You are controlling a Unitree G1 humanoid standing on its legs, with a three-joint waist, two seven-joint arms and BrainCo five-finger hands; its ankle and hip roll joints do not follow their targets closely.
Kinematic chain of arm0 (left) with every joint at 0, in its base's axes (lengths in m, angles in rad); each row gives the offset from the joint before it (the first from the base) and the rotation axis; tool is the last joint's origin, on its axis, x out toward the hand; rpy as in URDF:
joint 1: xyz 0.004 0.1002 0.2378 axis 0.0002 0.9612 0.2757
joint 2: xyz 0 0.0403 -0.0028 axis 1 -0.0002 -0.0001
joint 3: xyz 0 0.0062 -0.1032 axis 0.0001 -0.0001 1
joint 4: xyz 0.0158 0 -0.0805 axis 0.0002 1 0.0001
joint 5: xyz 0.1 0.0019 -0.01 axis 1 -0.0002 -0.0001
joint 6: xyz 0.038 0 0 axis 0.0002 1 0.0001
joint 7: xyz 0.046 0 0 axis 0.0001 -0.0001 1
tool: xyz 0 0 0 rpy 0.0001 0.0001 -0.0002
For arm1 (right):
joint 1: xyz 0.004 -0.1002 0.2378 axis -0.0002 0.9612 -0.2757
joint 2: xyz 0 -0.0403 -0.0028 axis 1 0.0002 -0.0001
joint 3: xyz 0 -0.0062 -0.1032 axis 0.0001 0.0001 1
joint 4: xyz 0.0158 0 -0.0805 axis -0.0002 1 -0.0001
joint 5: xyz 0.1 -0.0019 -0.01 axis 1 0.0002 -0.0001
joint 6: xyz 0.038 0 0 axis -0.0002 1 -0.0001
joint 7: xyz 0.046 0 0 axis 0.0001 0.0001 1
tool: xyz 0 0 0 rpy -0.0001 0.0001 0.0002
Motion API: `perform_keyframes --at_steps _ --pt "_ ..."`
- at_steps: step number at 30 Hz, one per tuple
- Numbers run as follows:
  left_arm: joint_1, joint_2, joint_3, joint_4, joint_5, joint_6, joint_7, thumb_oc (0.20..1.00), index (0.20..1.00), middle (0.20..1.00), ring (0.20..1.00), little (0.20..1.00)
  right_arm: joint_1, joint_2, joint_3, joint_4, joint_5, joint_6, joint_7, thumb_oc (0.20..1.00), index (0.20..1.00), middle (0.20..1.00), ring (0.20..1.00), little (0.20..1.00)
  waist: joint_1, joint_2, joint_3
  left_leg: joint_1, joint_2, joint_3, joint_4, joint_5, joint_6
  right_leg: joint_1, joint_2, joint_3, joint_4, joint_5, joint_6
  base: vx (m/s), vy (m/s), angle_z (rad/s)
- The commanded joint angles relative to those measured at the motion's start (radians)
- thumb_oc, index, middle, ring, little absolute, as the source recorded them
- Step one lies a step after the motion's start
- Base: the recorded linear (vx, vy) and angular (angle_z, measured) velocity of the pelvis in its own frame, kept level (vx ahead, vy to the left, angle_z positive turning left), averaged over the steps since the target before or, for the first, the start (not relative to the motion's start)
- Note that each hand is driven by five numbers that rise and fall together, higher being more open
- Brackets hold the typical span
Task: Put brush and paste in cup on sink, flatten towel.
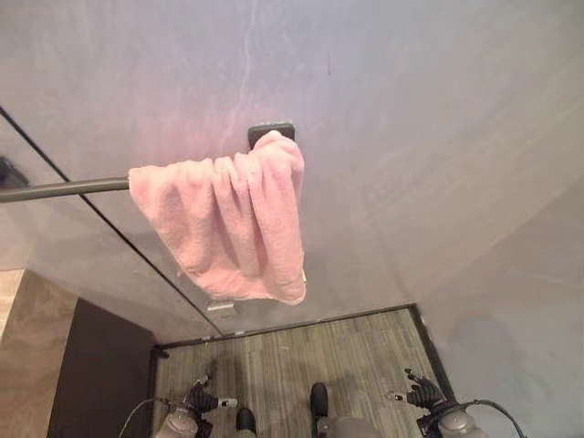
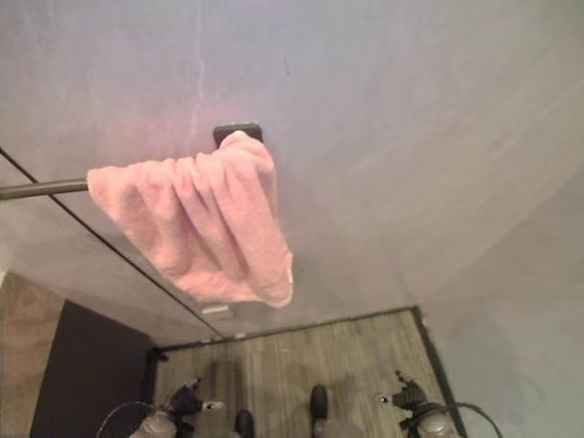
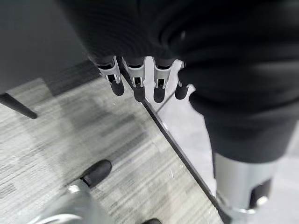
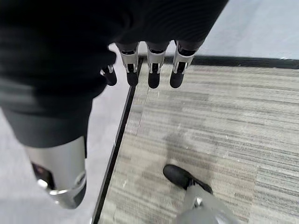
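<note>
Grey wall (image 1: pixel 438 137), bunched towel (image 1: pixel 228 224) on rail (image 1: pixel 64 189), hands low

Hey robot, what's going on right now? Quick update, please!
Both hands low, open, holding nothing: left hand, right hand. Pink towel bunched on wall rail, not flattened. Nothing in the way.

Head pair: high up, facing down the wall (image 1: pixel 411 137) at the towel (image 1: pixel 228 224), sharing it and the floor (image 1: pixel 301 356).
Wrist cameras: close behind each hand's fingers (image 3: pixel 135 84), facing the floor.
</note>
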Motion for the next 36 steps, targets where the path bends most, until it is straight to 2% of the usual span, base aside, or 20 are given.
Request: perform_keyframes --at_steps 1,2,3,4,6,7,12,16,20,21,22,25,29,30,34,36 --pt "-0.002 0.023 0.020 -0.002 -0.040 -0.019 0.027 1.000 1.000 1.000 1.000 1.000 -0.001 -0.019 -0.021 0.034 0.033 -0.020 -0.047 1.000 1.000 1.000 1.000 1.000 -0.023 -0.053 -0.032 0.014 0.074 0.083 0.027 0.042 -0.016 -0.004 -0.053 0.054 0.110 -0.058 0.103 0.11 0.128 0.37" --pt "0.001 0.022 0.019 0.005 -0.043 -0.022 0.031 1.000 1.000 1.000 1.000 1.000 0.002 -0.014 -0.029 0.042 0.043 -0.020 -0.049 1.000 1.000 1.000 1.000 1.000 -0.027 -0.047 -0.047 0.016 0.101 0.073 -0.008 0.069 -0.030 -0.008 -0.060 0.059 0.110 -0.055 0.109 0.17 0.244 0.21" --pt "-0.001 0.021 0.013 0.006 -0.051 -0.024 0.035 1.000 1.000 1.000 1.000 1.000 0.007 -0.013 -0.040 0.049 0.055 -0.017 -0.047 1.000 1.000 1.000 1.000 1.000 -0.024 -0.038 -0.054 0.025 0.137 0.024 -0.030 0.104 -0.039 -0.012 -0.086 0.068 0.125 -0.062 0.118 0.12 0.247 0.00" --pt "-0.003 0.023 0.009 0.004 -0.050 -0.021 0.034 1.000 1.000 1.000 1.000 1.000 0.008 -0.015 -0.039 0.051 0.054 -0.016 -0.046 1.000 1.000 1.000 1.000 1.000 -0.023 -0.034 -0.061 0.029 0.131 -0.006 -0.042 0.101 -0.038 -0.015 -0.091 0.072 0.125 -0.059 0.121 0.12 0.278 -0.11" --pt "-0.001 0.024 0.008 0.010 -0.042 -0.020 0.031 1.000 1.000 1.000 1.000 1.000 0.009 -0.013 -0.049 0.058 0.054 -0.013 -0.042 1.000 1.000 1.000 1.000 1.000 -0.035 -0.015 -0.080 0.066 0.125 0.021 -0.105 0.093 -0.043 -0.012 -0.101 0.073 0.125 -0.057 0.135 0.08 0.311 -0.35" --pt "-0.001 0.040 -0.003 -0.010 -0.031 -0.025 0.021 1.000 1.000 1.000 1.000 1.000 -0.010 -0.010 -0.067 0.051 0.065 -0.009 -0.049 1.000 1.000 1.000 1.000 1.000 -0.031 -0.007 -0.090 0.089 0.078 0.015 -0.128 0.075 -0.030 -0.014 -0.135 0.089 0.131 -0.021 0.154 0.06 0.365 -0.33" --pt "0.007 0.066 0.003 -0.035 -0.024 -0.029 0.020 1.000 1.000 1.000 1.000 1.000 -0.018 -0.005 -0.084 0.015 0.087 -0.013 -0.051 1.000 1.000 1.000 1.000 1.000 -0.017 -0.014 -0.099 0.108 0.045 0.034 -0.128 0.051 -0.015 -0.008 -0.173 0.104 0.111 0.017 0.179 0.00 0.187 -0.12" --pt "0.030 0.148 0.029 -0.245 -0.045 -0.061 0.028 1.000 1.000 1.000 1.000 1.000 -0.017 -0.050 -0.134 -0.153 0.106 -0.043 -0.067 1.000 1.000 1.000 1.000 1.000 -0.003 -0.034 -0.103 0.113 0.013 0.037 -0.128 0.030 0.000 -0.001 -0.221 0.102 0.073 0.085 0.220 -0.06 0.135 -0.08" --pt "0.041 0.181 0.038 -0.318 -0.073 -0.070 0.004 1.000 1.000 1.000 1.000 1.000 -0.016 -0.080 -0.155 -0.215 0.109 -0.043 -0.060 1.000 1.000 1.000 1.000 1.000 0.000 -0.046 -0.106 0.107 0.010 0.037 -0.128 0.026 -0.002 0.000 -0.233 0.097 0.051 0.114 0.232 -0.06 0.039 -0.02" --pt "0.057 0.235 0.026 -0.462 -0.099 -0.084 -0.045 1.000 1.000 1.000 1.000 1.000 -0.007 -0.125 -0.190 -0.283 0.118 -0.050 -0.047 1.000 1.000 1.000 1.000 1.000 0.002 -0.053 -0.110 0.103 0.013 0.036 -0.128 0.024 -0.005 0.005 -0.242 0.083 0.026 0.128 0.239 -0.03 0.019 -0.02" --pt "0.058 0.236 0.026 -0.464 -0.100 -0.082 -0.046 1.000 1.000 1.000 1.000 1.000 -0.006 -0.125 -0.191 -0.284 0.118 -0.050 -0.047 1.000 1.000 1.000 1.000 1.000 0.001 -0.053 -0.111 0.103 0.013 0.036 -0.128 0.024 -0.005 0.005 -0.242 0.083 0.026 0.129 0.238 -0.04 0.019 0.05" --pt "0.085 0.331 -0.017 -0.634 -0.138 -0.099 -0.140 1.000 1.000 1.000 1.000 1.000 -0.015 -0.189 -0.214 -0.338 0.134 -0.057 -0.020 1.000 1.000 1.000 1.000 1.000 0.005 -0.058 -0.116 0.110 0.018 0.037 -0.128 0.020 -0.007 0.017 -0.245 0.071 0.010 0.136 0.244 0.00 0.002 0.08" --pt "0.087 0.333 -0.017 -0.636 -0.139 -0.098 -0.141 1.000 1.000 1.000 1.000 1.000 -0.014 -0.189 -0.215 -0.338 0.134 -0.057 -0.019 1.000 1.000 1.000 1.000 1.000 0.005 -0.058 -0.116 0.110 0.018 0.037 -0.128 0.020 -0.007 0.017 -0.244 0.071 0.010 0.136 0.244 0.01 -0.002 0.00" --pt "0.115 0.475 -0.085 -0.840 -0.282 -0.095 -0.291 1.000 1.000 1.000 1.000 1.000 -0.022 -0.282 -0.204 -0.416 0.186 -0.063 0.061 1.000 1.000 1.000 1.000 1.000 0.009 -0.060 -0.122 0.129 0.030 0.034 -0.128 0.014 -0.013 0.038 -0.238 0.065 0.007 0.122 0.244 0.04 -0.012 -0.02" --pt "0.052 0.609 -0.201 -0.930 -0.385 -0.081 -0.388 1.000 1.000 1.000 1.000 1.000 -0.095 -0.346 -0.120 -0.429 0.268 -0.069 0.132 1.000 1.000 1.000 1.000 1.000 0.015 -0.064 -0.136 0.133 0.035 0.041 -0.128 0.016 -0.022 0.040 -0.237 0.065 -0.002 0.116 0.244 0.01 -0.003 -0.01" --pt "0.032 0.623 -0.226 -0.937 -0.407 -0.081 -0.401 1.000 1.000 1.000 1.000 1.000 -0.119 -0.354 -0.096 -0.427 0.288 -0.068 0.145 1.000 1.000 1.000 1.000 1.000 0.018 -0.064 -0.137 0.135 0.036 0.042 -0.128 0.016 -0.024 0.043 -0.237 0.063 -0.003 0.114 0.244 0.00 0.000 0.00"
